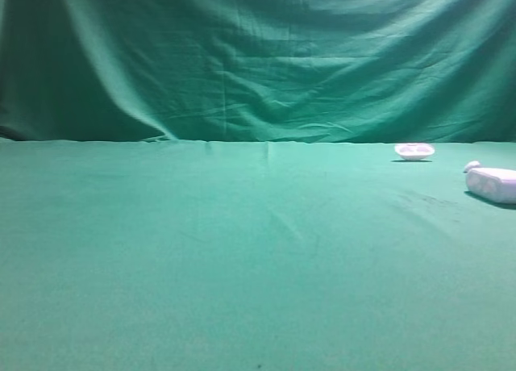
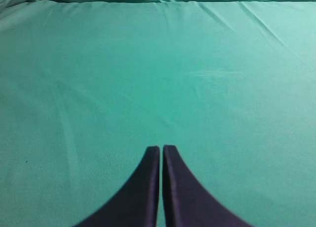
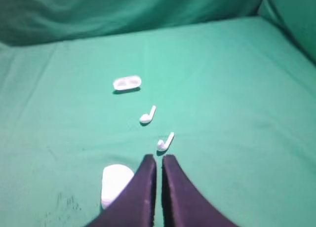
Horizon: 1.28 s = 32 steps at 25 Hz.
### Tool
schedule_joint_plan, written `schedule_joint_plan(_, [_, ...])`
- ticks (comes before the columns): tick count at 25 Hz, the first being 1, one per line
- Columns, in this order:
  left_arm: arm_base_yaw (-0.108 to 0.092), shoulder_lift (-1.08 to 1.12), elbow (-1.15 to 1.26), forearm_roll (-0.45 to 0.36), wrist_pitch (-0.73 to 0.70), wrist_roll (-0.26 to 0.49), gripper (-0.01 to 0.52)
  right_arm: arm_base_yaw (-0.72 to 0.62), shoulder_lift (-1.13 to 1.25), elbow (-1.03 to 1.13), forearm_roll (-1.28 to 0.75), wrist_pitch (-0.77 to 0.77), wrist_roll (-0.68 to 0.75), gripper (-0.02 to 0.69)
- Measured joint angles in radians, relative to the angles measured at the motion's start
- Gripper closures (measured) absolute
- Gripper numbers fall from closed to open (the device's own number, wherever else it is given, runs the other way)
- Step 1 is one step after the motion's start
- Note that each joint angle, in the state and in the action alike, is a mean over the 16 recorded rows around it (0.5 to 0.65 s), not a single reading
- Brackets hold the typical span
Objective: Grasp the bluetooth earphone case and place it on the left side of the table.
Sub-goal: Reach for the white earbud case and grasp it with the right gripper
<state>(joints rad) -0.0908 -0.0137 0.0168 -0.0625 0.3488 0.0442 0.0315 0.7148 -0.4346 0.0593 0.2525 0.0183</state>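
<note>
The white earphone case [image 1: 493, 183] lies on the green table [image 1: 242, 258] at the far right edge of the exterior view. In the right wrist view the case [image 3: 114, 183] sits just left of my right gripper [image 3: 159, 159], partly hidden behind its left finger. That gripper is shut and empty, held above the cloth. My left gripper [image 2: 161, 148] is shut and empty over bare green cloth. Neither gripper shows in the exterior view.
A shallow white dish-like tray with two hollows [image 1: 414, 151] lies at the back right; it also shows in the right wrist view [image 3: 127, 83]. Two loose white earbuds [image 3: 148, 115] [image 3: 165, 142] lie ahead of the right gripper. A green backdrop [image 1: 258, 56] hangs behind.
</note>
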Motion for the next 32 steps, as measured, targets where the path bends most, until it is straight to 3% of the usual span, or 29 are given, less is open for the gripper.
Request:
schedule_joint_plan(16, [0.000, 0.000, 0.000, 0.000, 0.000, 0.000, 0.514, 0.155, 0.726, -0.492, -0.011, 0.429, -0.146, 0.638])
schedule_joint_plan(20, [0.000, 0.000, 0.000, 0.000, 0.000, 0.000, 0.514, 0.201, 0.825, -0.532, -0.057, 0.459, -0.153, 0.540])
schedule_joint_plan(28, [0.000, 0.000, 0.000, 0.000, 0.000, 0.000, 0.514, 0.220, 0.938, -0.550, -0.093, 0.415, -0.110, 0.237])
schedule_joint_plan(32, [0.000, 0.000, 0.000, 0.000, 0.000, 0.000, 0.514, 0.220, 0.979, -0.550, -0.096, 0.382, -0.078, 0.124])
